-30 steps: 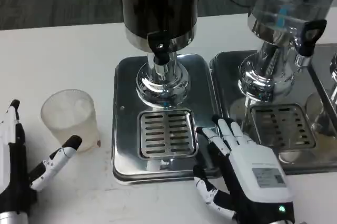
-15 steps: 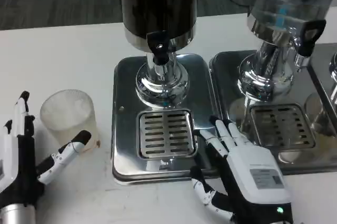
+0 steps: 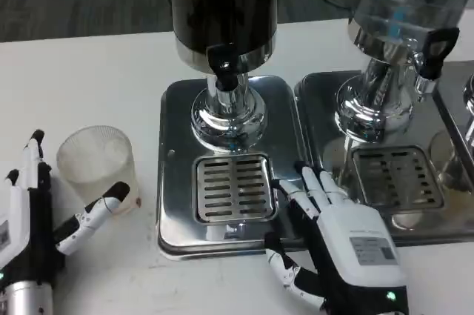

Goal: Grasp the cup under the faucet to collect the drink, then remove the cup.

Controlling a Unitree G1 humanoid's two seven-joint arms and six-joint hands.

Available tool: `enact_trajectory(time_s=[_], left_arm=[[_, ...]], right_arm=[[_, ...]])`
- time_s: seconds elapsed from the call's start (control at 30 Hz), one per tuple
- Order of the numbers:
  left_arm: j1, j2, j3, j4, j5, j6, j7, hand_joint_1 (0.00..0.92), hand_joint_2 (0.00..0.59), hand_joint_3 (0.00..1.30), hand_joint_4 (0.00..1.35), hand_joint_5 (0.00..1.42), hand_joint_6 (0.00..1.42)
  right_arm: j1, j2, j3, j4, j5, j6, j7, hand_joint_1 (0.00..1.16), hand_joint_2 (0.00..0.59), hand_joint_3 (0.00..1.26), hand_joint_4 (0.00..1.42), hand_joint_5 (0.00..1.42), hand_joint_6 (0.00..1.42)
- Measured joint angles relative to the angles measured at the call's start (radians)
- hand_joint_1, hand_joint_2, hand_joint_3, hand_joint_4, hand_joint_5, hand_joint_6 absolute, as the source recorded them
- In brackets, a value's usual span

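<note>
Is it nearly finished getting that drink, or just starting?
Just starting. The frosted cup stands on the white table, left of the dark dispenser's drip grate, not under the faucet. The left hand is open beside it; the right hand rests by the grate. Grasping, filling and removing remain.

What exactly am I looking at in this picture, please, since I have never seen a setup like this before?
This single view comes from a camera on a humanoid robot's head or chest, looking down at a white table. The two white-and-black shapes at the bottom are its own hands. The left hand is spread open beside a frosted plastic cup, one fingertip close to or touching the cup's base, but not holding it. The right hand lies open over the edge of a steel drip tray, holding nothing. Above that tray stands a dark drink dispenser with a black faucet over a slotted grate. A second, clear dispenser stands to the right.
</note>
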Motion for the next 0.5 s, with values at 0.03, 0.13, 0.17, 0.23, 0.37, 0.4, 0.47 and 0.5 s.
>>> enact_trajectory(time_s=[0.03,0.13,0.17,0.23,0.37,0.4,0.47,0.5], left_arm=[[-0.004,0.001,-0.003,0.005,0.000,0.000,-0.001,0.165,0.015,0.00,0.00,0.19,0.02],[-0.020,0.004,-0.010,0.017,0.000,0.000,-0.005,0.165,0.015,0.00,0.00,0.19,0.03],[-0.025,0.006,-0.013,0.018,0.000,-0.001,-0.007,0.165,0.015,0.00,0.00,0.20,0.03],[-0.030,0.007,-0.015,0.019,0.000,-0.002,-0.008,0.172,0.017,0.00,0.00,0.22,0.05],[-0.037,0.007,-0.020,0.040,0.000,-0.012,-0.009,0.183,0.021,0.00,0.00,0.26,0.09],[-0.040,0.007,-0.021,0.045,-0.001,-0.017,-0.009,0.183,0.021,0.00,0.00,0.27,0.10],[-0.047,0.007,-0.022,0.049,-0.002,-0.024,-0.009,0.183,0.021,0.00,0.01,0.28,0.12],[-0.054,0.007,-0.022,0.052,-0.002,-0.029,-0.009,0.183,0.021,0.00,0.01,0.28,0.12]], right_arm=[[0.000,0.001,0.000,0.001,0.000,0.000,-0.001,0.43,0.449,0.18,0.00,0.00,0.16],[-0.002,0.003,0.001,0.005,0.000,0.004,-0.004,0.43,0.449,0.18,0.00,0.00,0.16],[-0.003,0.004,0.002,0.006,0.000,0.004,-0.006,0.43,0.449,0.20,0.00,0.00,0.16],[-0.003,0.004,0.002,0.007,0.001,0.004,-0.007,0.43,0.449,0.21,0.00,0.01,0.17],[-0.003,0.003,0.002,0.007,0.001,0.004,-0.009,0.42,0.449,0.23,0.01,0.02,0.19],[-0.003,0.003,0.002,0.007,0.001,0.004,-0.010,0.42,0.449,0.24,0.01,0.03,0.19],[-0.003,0.001,0.004,0.007,0.001,0.004,-0.010,0.42,0.446,0.26,0.01,0.03,0.21],[-0.003,-0.001,0.004,0.007,0.003,0.004,-0.010,0.42,0.444,0.27,0.01,0.03,0.21]])
